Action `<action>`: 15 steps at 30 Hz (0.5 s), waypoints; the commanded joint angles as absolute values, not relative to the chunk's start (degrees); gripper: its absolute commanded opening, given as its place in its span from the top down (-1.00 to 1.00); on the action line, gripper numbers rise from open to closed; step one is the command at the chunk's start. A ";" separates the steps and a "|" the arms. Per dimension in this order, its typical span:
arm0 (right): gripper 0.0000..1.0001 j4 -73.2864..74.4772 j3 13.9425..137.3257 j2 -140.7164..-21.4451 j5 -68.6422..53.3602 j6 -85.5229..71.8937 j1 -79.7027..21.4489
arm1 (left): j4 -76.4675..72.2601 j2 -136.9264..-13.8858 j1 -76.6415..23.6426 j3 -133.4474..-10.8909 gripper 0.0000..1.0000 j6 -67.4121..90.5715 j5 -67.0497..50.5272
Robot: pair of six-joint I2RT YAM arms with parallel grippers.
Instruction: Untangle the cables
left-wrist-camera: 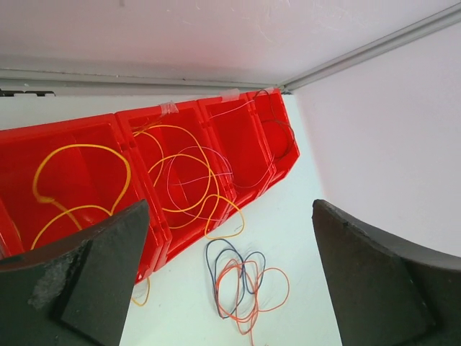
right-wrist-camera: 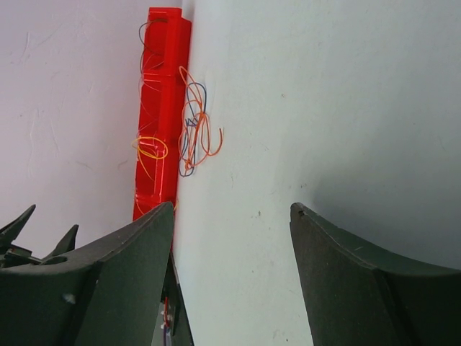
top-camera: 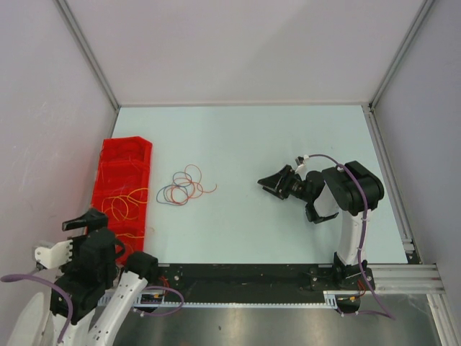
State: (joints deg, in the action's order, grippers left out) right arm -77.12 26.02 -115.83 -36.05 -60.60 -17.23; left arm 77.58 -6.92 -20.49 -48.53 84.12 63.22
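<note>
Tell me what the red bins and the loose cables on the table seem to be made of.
Bins: probably moulded plastic with a glossy finish, judging by the even red colour, thin walls and soft highlights. Cables: likely thin wire in smooth coloured plastic sleeving, since they hold loose, springy loops in orange, red and dark tones. The core cannot be seen.

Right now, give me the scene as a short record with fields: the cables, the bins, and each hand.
tangled cables: orange, red and dark loops lying together on the table, just right of the bins
red bins: a row along the left wall
sorted cables: yellow-orange loops inside the bins
left hand: open, empty, over the near end of the bins
right hand: open, empty, right of the tangle and apart from it
</note>
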 commanded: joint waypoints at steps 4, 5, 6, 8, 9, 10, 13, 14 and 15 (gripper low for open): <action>-0.45 -61.34 23.29 -122.08 -33.05 -56.34 -16.44 | 80.26 -7.29 -20.04 -47.81 -1.00 79.74 65.48; -0.45 -61.61 23.29 -122.34 -33.05 -56.60 -16.44 | 78.33 -7.99 -20.04 -47.73 -0.99 77.37 64.43; -0.45 -61.87 23.29 -122.60 -33.13 -56.69 -16.44 | 74.48 -9.30 -20.04 -47.55 -1.00 73.08 63.64; -0.45 -62.40 23.29 -122.70 -33.22 -56.95 -16.44 | 66.15 -10.10 -20.04 -46.76 -0.99 66.74 59.53; -0.45 -62.40 23.29 -122.78 -33.14 -57.04 -16.44 | 62.27 -10.02 -20.04 -46.41 -0.99 58.36 57.50; -0.45 -62.40 23.29 -122.78 -33.22 -56.95 -16.35 | 57.88 -9.67 -20.04 -44.75 -1.00 53.31 55.04; -0.45 -62.49 23.29 -122.78 -33.22 -57.13 -16.35 | 39.59 -8.53 -20.04 -39.67 -1.00 35.54 38.28; -0.45 -62.49 23.20 -122.78 -33.22 -57.13 -16.35 | 33.98 -8.87 -20.04 -38.51 -1.00 33.85 34.84; -0.45 -62.40 23.29 -122.78 -33.22 -57.04 -16.43 | 32.19 -9.57 -20.04 -36.93 -0.99 33.05 30.28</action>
State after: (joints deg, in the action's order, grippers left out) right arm -79.50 26.06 -117.12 -36.99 -62.15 -16.78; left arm 53.63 -8.51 -20.45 -41.47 52.53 49.71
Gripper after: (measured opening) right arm 0.704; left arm 0.996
